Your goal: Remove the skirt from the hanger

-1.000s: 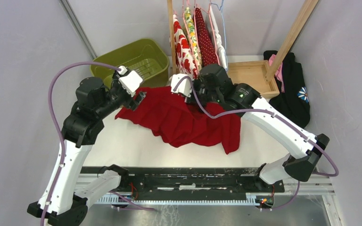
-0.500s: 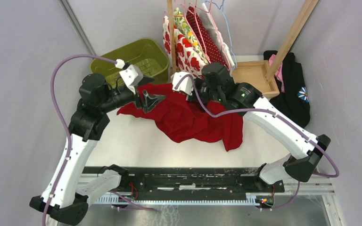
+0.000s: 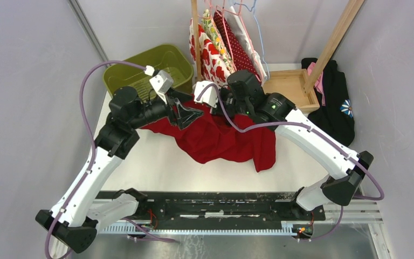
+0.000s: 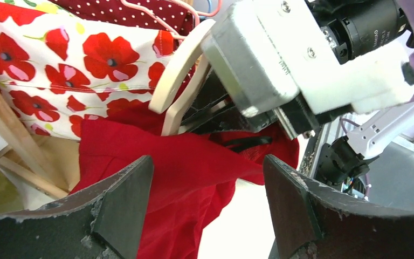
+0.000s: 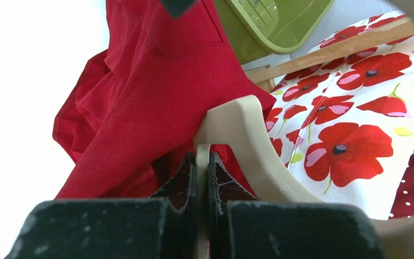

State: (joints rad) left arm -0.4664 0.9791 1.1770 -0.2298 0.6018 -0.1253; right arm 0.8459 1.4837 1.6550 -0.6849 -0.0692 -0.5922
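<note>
The red skirt point(image 3: 221, 141) lies bunched on the white table, its top still round a cream wooden hanger point(image 5: 242, 123). My right gripper point(image 5: 202, 162) is shut on a thin bar of that hanger point(image 4: 180, 70), above the skirt's back edge point(image 3: 219, 102). My left gripper point(image 3: 191, 114) hangs open over the skirt's left part, pointing at the hanger. In the left wrist view its jaws point(image 4: 207, 175) stand wide apart, red skirt point(image 4: 167, 178) cloth showing beyond them, nothing gripped.
A green basket point(image 3: 151, 67) sits at the back left. A wooden rack point(image 3: 195, 32) behind the skirt carries floral and dotted garments point(image 3: 211, 48). A wooden tray point(image 3: 288, 86) and a black garment point(image 3: 335, 105) lie at the back right.
My left arm has swung right from the skirt's left edge to just beside the hanger, jaws staying open. The hanging garments swayed. My right gripper kept its hold.
</note>
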